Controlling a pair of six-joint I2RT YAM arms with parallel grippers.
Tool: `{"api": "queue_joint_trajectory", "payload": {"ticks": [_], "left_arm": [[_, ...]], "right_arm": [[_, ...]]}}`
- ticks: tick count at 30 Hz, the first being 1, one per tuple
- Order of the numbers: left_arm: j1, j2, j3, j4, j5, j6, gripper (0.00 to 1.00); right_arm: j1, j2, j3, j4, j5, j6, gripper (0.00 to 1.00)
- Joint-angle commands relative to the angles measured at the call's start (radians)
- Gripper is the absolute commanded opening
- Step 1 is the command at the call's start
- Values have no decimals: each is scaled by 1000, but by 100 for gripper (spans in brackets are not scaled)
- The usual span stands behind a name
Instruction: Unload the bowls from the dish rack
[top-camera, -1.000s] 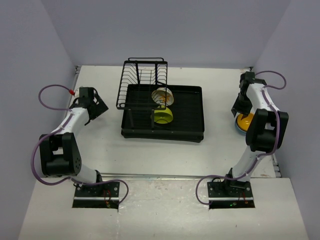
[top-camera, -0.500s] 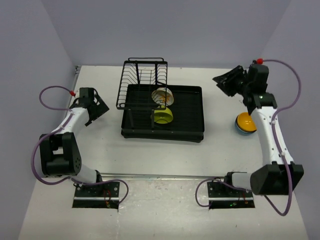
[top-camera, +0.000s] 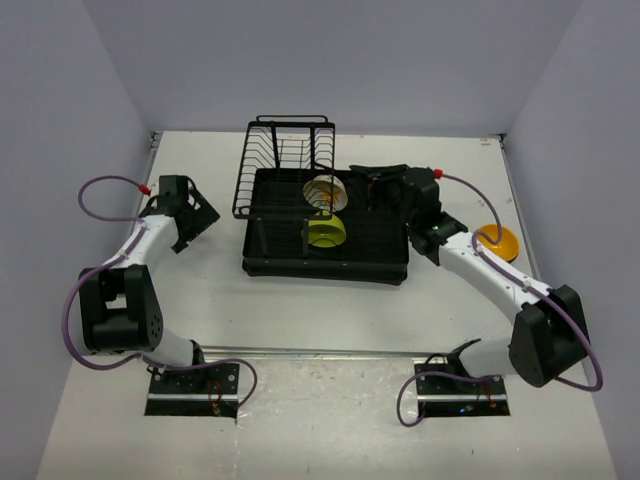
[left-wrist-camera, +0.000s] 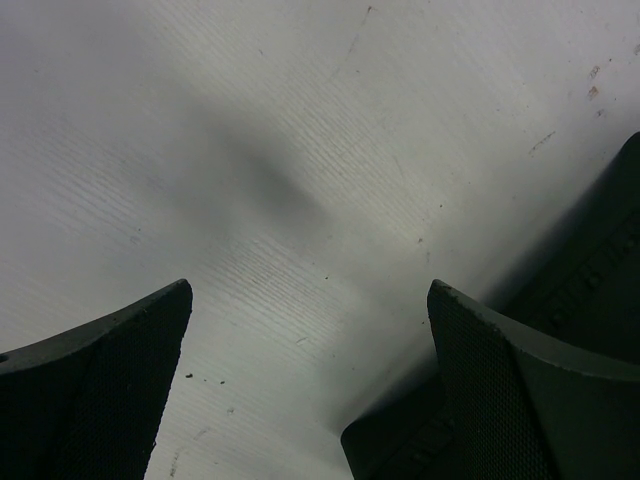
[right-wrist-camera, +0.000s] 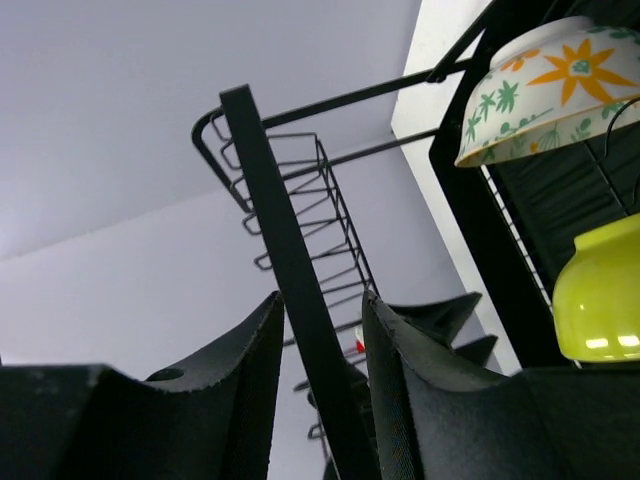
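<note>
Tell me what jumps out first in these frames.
The black dish rack sits in the middle of the top view with two bowls left in it, a flower-patterned bowl behind a yellow-green bowl. The right end effector reaches in over the rack's right side, jaws apart, next to the patterned bowl. An orange bowl sits outside the rack at the far right.

We find the dish rack (top-camera: 385, 262) on the table (top-camera: 300, 310), midway across and toward the far side, its upright wire section (top-camera: 285, 150) at the far-left corner. In the tray the rear bowl (top-camera: 322, 190) sits beside that section, with the front bowl (top-camera: 326, 233) directly before it. A third bowl (top-camera: 497, 241) rests on the table to the right (well apart from the rack). The left gripper (top-camera: 197, 213) hangs left of the rack. The right gripper (top-camera: 365, 180) is over the tray, right of the rear bowl.
</note>
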Motion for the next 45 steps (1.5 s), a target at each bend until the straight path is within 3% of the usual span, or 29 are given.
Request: {"api": "queue_joint_trajectory", "payload": {"ticks": [1, 9, 19, 45], "left_arm": [[6, -33, 9, -9, 2, -19, 100], [6, -33, 21, -20, -16, -39, 100], [6, -23, 48, -29, -32, -15, 100], [6, 0, 37, -21, -23, 10, 100]], "right_arm": [[42, 43, 38, 63, 185, 148, 38], [149, 131, 75, -104, 331, 284, 38], [186, 223, 141, -209, 425, 366, 39], [188, 393, 253, -118, 451, 371, 40]]}}
